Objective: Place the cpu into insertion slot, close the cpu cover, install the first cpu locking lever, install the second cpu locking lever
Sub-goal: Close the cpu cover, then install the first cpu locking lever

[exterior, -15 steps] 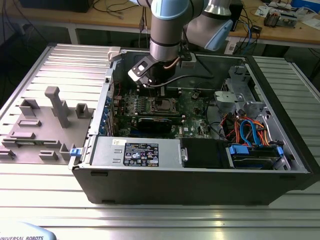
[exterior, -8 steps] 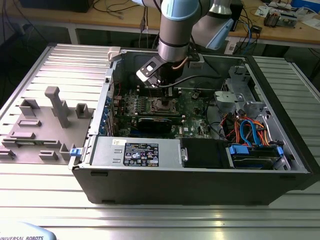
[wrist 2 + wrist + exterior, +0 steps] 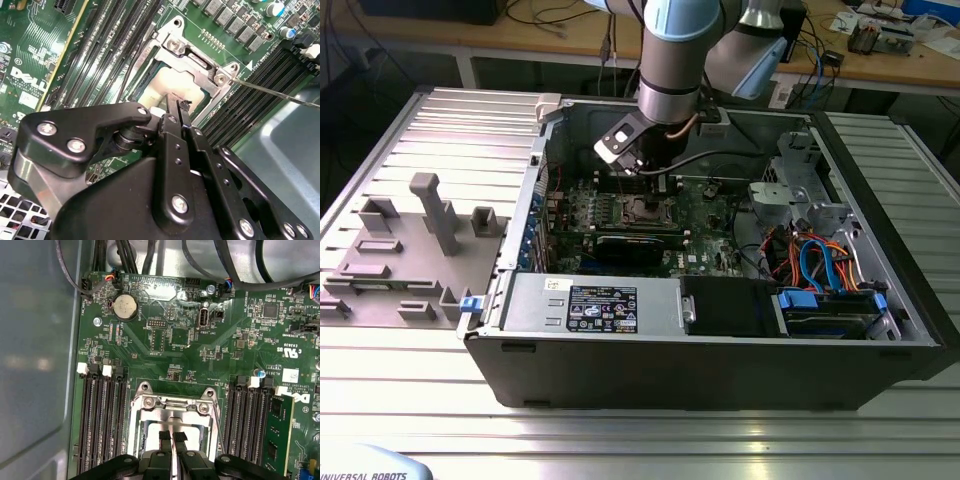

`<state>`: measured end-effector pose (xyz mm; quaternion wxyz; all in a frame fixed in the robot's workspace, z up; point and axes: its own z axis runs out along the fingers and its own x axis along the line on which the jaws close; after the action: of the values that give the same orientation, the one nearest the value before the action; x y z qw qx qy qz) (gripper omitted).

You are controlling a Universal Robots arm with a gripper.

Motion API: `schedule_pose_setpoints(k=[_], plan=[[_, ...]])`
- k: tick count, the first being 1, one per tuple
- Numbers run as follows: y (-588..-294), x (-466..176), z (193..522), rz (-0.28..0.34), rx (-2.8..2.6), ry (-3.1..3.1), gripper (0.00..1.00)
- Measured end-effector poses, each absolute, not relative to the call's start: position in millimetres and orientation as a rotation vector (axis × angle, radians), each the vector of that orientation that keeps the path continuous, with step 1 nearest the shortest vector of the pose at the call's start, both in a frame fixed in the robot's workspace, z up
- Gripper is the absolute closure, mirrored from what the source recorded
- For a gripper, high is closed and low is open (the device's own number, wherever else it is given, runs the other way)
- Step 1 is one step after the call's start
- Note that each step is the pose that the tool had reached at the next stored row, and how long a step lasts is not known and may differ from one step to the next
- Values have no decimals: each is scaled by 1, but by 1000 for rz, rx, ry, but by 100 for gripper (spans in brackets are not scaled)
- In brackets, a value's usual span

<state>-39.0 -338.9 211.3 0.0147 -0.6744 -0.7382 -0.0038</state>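
cpu (image 3: 165, 87): pale top shows inside the insertion slot (image 3: 643, 210), looks seated
gripper (image 3: 172, 437): fingers drawn close together just above the insertion slot, nothing seen between them
cpu cover (image 3: 172, 404): lies over the insertion slot; press it flat and evenly
locking lever (image 3: 280, 94): stands free beside the insertion slot; keep clear of it

White lettering on motherboard (image 3: 235, 325) — label sticker (image 3: 603, 308) on silver housing (image 3: 525, 300)

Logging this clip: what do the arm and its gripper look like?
The arm is a silvery-grey cylinder with pale blue joint caps and a black cable trailing from its wrist. The gripper is matte black, built of angular linked plates fastened with silver screws.
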Motion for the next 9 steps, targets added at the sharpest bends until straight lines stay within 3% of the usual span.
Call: schedule_pose_setpoints(k=[9], plan=[[-339, -37, 211, -12, -2099, -2298, 84]])
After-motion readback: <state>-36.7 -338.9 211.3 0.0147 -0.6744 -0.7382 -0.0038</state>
